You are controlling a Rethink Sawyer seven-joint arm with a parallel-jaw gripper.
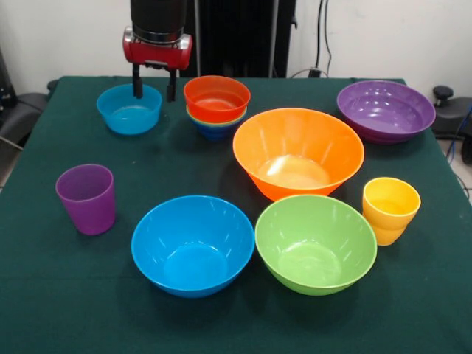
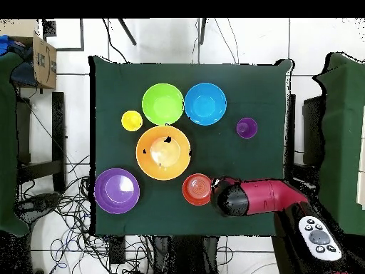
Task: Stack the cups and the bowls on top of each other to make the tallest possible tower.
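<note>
My gripper (image 1: 153, 88) is open and empty at the far left of the table. One finger hangs over the inside of the small light blue bowl (image 1: 127, 110), the other just outside its rim. Beside it stands the tower (image 1: 216, 110): a small red-orange bowl (image 1: 216, 96) nested on a green one and a dark blue one. It also shows in the overhead view (image 2: 197, 189), next to my arm (image 2: 249, 198), which hides the light blue bowl there. The purple cup (image 1: 87, 198) and the yellow cup (image 1: 389, 209) stand upright at opposite sides.
A large orange bowl (image 1: 299, 151) sits mid-table. A large blue bowl (image 1: 193, 243) and a large green bowl (image 1: 316, 243) sit at the near edge. A wide purple bowl (image 1: 385, 109) sits at the far right. All stand on a dark green cloth (image 1: 44, 295).
</note>
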